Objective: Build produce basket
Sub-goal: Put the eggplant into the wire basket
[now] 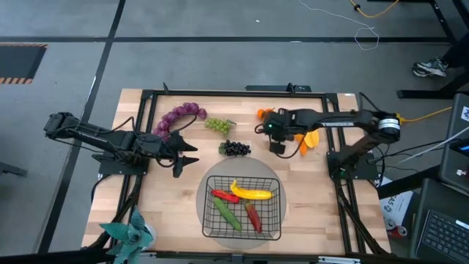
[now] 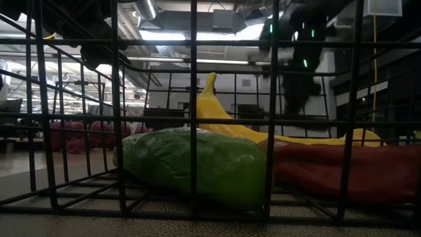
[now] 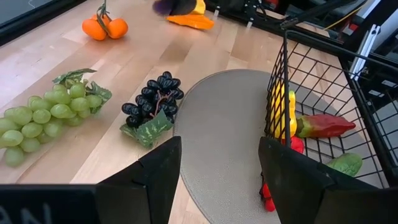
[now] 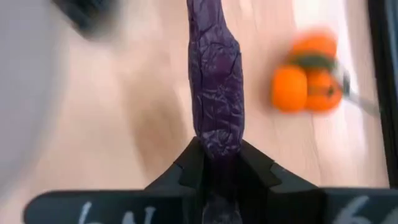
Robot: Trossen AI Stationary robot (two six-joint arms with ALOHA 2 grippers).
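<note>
The black wire basket (image 1: 207,220) stands on the round grey mat (image 1: 242,170) near the table's front, holding a yellow banana (image 1: 253,193), a green cucumber (image 1: 227,214) and red chilies (image 1: 253,217). My right gripper (image 1: 277,145) is shut on a dark purple eggplant (image 4: 216,87) at the table's far right, beside the orange pepper (image 1: 311,139) and tangerines (image 1: 262,114). My left gripper (image 1: 185,158) is open and empty, left of the dark grapes (image 1: 236,149). Purple onions (image 1: 179,117) and green grapes (image 1: 220,125) lie on the table farther back. My right gripper pinches one end of the eggplant (image 4: 217,146) between its two fingers (image 4: 193,165). The eggplant's long body runs straight out past the fingertips, along the fingers. It seems to be clear of the wooden table, which shows beyond it with the tangerines (image 4: 309,81).
A teal leafy plant (image 1: 128,235) stands at the near left corner. A black frame (image 1: 220,93) edges the table. In the left wrist view the mat (image 3: 224,124) and the basket's wall (image 3: 323,81) lie just ahead of my open left gripper (image 3: 219,180).
</note>
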